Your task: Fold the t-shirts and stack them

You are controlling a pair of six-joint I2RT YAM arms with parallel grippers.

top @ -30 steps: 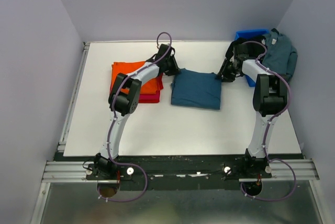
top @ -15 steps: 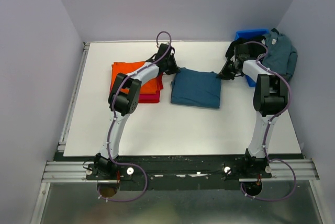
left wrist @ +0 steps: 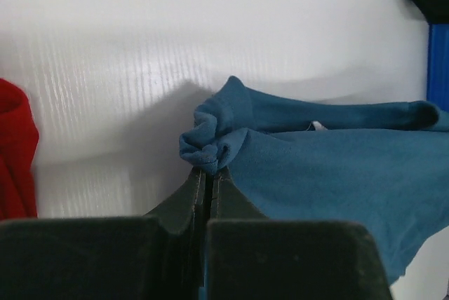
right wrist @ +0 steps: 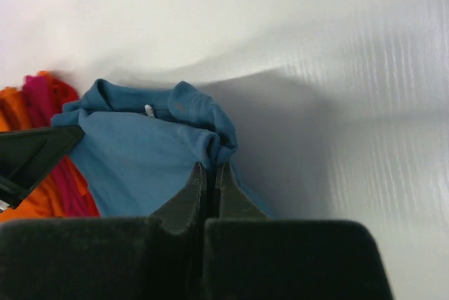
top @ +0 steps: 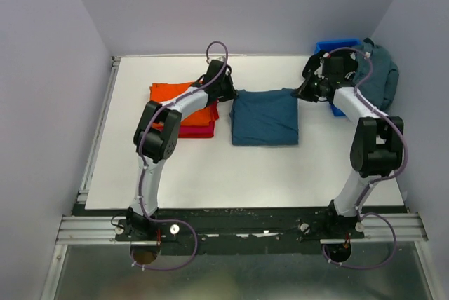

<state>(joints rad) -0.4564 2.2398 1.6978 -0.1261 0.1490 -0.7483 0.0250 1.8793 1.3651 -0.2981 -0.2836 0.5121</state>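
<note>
Soft, light, limp: folded teal-blue cloth t-shirt (top: 264, 119) on white bench (top: 210, 174). Gripped at far left corner by left jaws, far right corner by right jaws; probably sags between.

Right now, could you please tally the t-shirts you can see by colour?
orange t-shirt: 1
red t-shirt: 1
dark teal t-shirt: 1
grey-blue t-shirt: 1
black t-shirt: 1
Total: 5
</note>
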